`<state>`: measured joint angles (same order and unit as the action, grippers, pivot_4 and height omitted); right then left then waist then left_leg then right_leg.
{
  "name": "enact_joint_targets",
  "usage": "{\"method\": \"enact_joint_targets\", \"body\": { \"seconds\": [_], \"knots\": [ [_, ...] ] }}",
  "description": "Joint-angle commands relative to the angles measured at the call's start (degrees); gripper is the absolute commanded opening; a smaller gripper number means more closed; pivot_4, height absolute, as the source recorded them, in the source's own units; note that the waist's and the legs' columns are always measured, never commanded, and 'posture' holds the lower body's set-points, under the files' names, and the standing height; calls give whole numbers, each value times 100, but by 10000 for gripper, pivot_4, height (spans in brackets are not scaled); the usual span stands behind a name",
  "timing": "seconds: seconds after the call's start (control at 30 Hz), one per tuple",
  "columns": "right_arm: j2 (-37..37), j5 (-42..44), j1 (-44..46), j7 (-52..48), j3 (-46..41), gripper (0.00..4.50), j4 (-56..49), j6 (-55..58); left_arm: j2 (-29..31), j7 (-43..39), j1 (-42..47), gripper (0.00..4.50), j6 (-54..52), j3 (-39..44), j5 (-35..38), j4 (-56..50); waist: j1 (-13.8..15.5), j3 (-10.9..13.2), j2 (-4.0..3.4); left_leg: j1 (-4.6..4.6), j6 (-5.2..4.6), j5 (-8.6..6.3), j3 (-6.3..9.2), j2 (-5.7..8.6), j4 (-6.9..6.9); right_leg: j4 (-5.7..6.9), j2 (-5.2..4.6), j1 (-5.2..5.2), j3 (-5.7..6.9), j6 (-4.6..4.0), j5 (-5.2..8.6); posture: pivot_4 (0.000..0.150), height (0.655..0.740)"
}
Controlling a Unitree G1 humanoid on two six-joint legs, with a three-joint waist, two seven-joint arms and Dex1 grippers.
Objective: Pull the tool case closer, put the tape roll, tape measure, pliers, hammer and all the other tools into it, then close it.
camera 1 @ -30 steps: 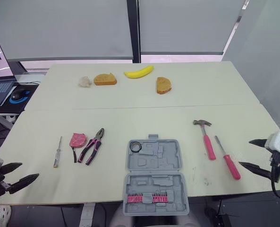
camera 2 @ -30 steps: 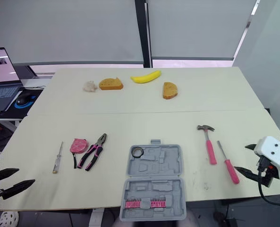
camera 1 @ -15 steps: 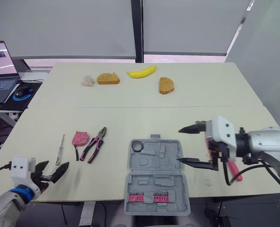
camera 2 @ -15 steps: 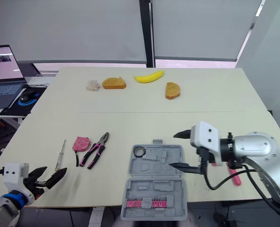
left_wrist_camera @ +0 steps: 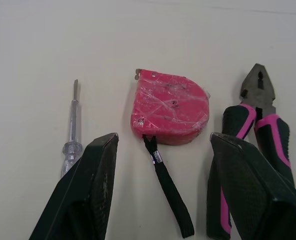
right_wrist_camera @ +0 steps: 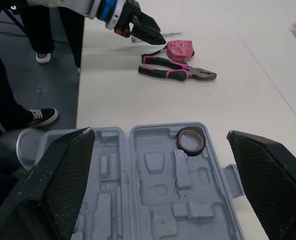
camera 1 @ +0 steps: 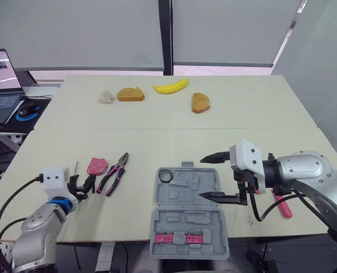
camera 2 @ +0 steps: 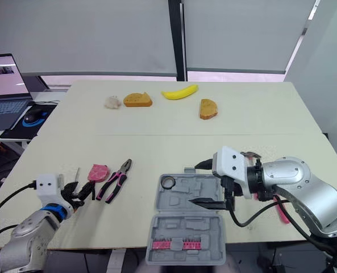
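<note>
Two grippers in play, both with fingers spread and nothing held.

Nearest you, the tool case [camera 1: 185, 224] lies open flat at the table's [camera 1: 157, 131] near edge, centre. A pink bit strip [camera 1: 179, 239] sits in its near half and the tape roll [camera 1: 165, 176] in the left corner of its far half.

Your left arm comes up from the near-left corner with the forearm low. The left gripper [camera 1: 86, 183] sits just above the tabletop and points at the tape measure [left_wrist_camera: 170, 110]. Its fingers [left_wrist_camera: 88, 190] are parted to either side of the black strap and touch nothing. A slim screwdriver [left_wrist_camera: 73, 130] lies just left of the tape measure, and the pliers [camera 1: 112, 176] just right of it.

Your right arm reaches in from the right, elbow bent and forearm level. The right gripper [camera 1: 202, 177] points left over the right side of the case's far half, jaws wide apart. Behind that arm, partly hidden, are the hammer [camera 2: 249, 154] and a pink-handled screwdriver [camera 1: 283, 206].

Along the far side of the table lie a white crumpled lump [camera 1: 105, 97], a bread slice [camera 1: 129, 94], a banana [camera 1: 170, 86] and a second bread slice [camera 1: 200, 102]. A laptop [camera 1: 0, 79] and mouse [camera 1: 25, 110] sit far left, off the table.
</note>
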<state>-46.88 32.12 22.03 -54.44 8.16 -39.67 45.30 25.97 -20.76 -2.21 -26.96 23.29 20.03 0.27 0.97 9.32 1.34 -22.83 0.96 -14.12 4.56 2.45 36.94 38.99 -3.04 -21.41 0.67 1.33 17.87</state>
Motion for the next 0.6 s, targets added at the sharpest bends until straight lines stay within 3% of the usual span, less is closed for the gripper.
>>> {"method": "enact_joint_targets", "body": {
  "seconds": [0.03, 0.6],
  "knots": [
    [11, 19, 124, 56, 0, 45000, -77, -47, -50, 231, 181, 30018, -83, -105, -135, 148, -3, 0, 0, -1, 0, 0, 0, 0, 0, 0, 0, -1, 0, 0, 0, 1500, 7400],
    [12, 48, 221, 125, 161, 45000, -132, -10, 103, 188, 583, 30018, -632, -582, -473, 764, -2, -2, -3, 2, 1, 0, 2, 3, 1, 0, -1, 2, -2, 3, -2, 1500, 7400]
  ]
}}
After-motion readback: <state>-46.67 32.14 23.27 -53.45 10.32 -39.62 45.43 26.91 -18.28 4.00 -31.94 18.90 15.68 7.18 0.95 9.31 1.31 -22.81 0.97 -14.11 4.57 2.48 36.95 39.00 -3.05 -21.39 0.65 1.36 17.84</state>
